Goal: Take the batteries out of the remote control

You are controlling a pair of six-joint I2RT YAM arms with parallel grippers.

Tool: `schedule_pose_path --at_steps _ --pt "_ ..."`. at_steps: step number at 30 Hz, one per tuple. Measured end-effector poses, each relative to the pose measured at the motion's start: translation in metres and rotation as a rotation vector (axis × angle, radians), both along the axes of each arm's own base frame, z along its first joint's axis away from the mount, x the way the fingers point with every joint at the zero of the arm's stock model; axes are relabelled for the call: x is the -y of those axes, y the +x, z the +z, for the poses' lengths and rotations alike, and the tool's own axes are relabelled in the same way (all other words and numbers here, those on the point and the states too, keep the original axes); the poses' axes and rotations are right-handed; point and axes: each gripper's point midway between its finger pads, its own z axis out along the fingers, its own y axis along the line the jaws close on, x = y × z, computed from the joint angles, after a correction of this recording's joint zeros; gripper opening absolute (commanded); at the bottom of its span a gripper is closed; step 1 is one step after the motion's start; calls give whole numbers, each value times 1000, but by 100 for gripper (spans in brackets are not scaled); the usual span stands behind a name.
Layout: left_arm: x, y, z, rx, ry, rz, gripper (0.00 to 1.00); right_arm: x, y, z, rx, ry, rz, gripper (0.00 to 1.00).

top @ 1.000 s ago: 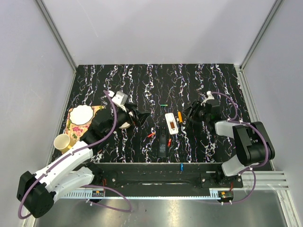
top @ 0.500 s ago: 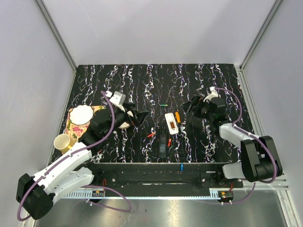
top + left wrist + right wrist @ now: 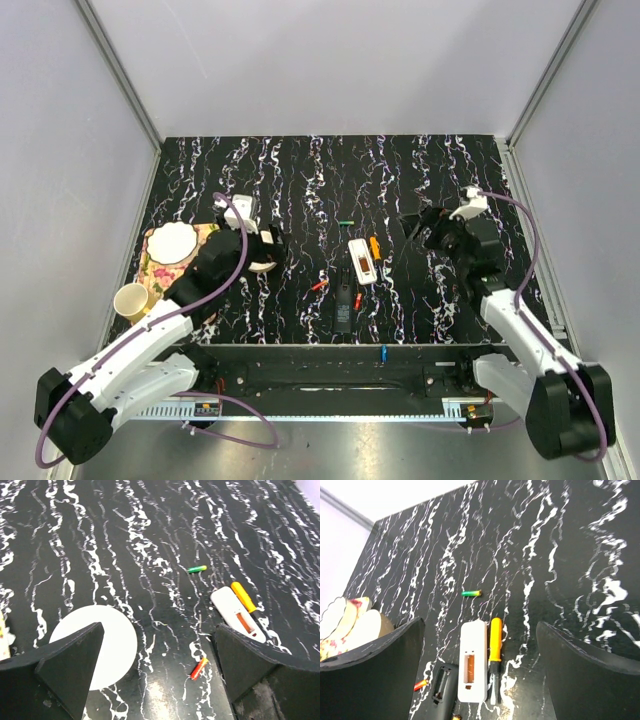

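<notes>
Flanking the remote control [image 3: 362,260] with left fingers [image 3: 70,670] and right fingers [image 3: 380,655] spread, empty; slot [image 3: 470,667] facing up for access, green battery [image 3: 346,222] already out.

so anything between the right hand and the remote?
Yes. An orange-handled tool lies close alongside the remote, on the side facing the open right hand. Nothing else visible lies between them.

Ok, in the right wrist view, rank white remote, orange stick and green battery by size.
1. white remote, broadest
2. orange stick, similar length but far thinner
3. green battery, clearly smallest
</notes>
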Motion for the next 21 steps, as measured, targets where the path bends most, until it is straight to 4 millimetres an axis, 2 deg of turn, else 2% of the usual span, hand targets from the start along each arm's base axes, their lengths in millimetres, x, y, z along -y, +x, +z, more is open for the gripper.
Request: schedule_pose_path --at_steps 7,11,15,19,21 --pt "-30 3 -12 -36 55 160 99 41 -27 35 150 -54 -183 100" --pt "-45 0 -2 -11 52 218 99 61 -42 48 222 -50 -282 100" --pt "-58 -6 16 57 5 260 99 75 -49 35 229 -57 -352 100" --pt "-70 -12 21 93 -9 296 99 83 -49 8 191 -94 -386 100" --pt "-73 -13 21 102 -4 307 99 84 -47 4 192 -108 -392 100"
